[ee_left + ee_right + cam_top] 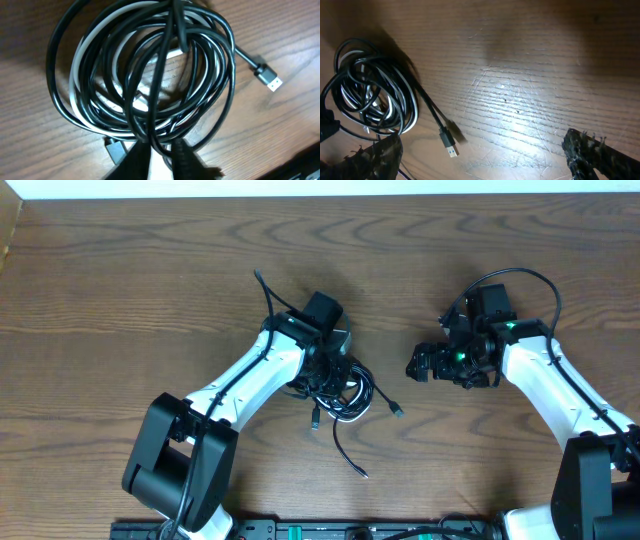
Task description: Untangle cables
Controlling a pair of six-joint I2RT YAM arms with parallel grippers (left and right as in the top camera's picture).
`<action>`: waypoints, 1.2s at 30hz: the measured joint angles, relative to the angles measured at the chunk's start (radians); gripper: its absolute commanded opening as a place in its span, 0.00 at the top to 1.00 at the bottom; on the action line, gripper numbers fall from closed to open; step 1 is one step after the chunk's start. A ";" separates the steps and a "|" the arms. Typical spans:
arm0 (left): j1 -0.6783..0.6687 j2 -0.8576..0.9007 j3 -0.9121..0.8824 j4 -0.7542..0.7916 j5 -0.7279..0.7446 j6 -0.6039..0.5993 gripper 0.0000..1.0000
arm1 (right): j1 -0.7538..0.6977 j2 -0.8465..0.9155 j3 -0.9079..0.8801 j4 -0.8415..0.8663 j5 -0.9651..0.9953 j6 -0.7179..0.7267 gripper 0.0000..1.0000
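**Cable coil, left pincer has a bite on it**

The black cable (358, 392) and the white cable (76, 75) are wound together in one messy coil near the middle of the desk (120, 280), right under the left arm's wrist. The left pincer (157, 152) is squeezed narrow on a few black cable strands at the coil's edge. The right pincer (485, 160) is spread wide with nothing in it, off to the right and clear of the coil. Two plugs poke out of the coil, and a loose black tail trails toward the near edge.
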 measured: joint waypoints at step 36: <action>-0.164 0.000 0.000 0.033 -0.005 0.413 0.92 | 0.129 0.000 -0.111 0.295 -0.031 0.145 0.23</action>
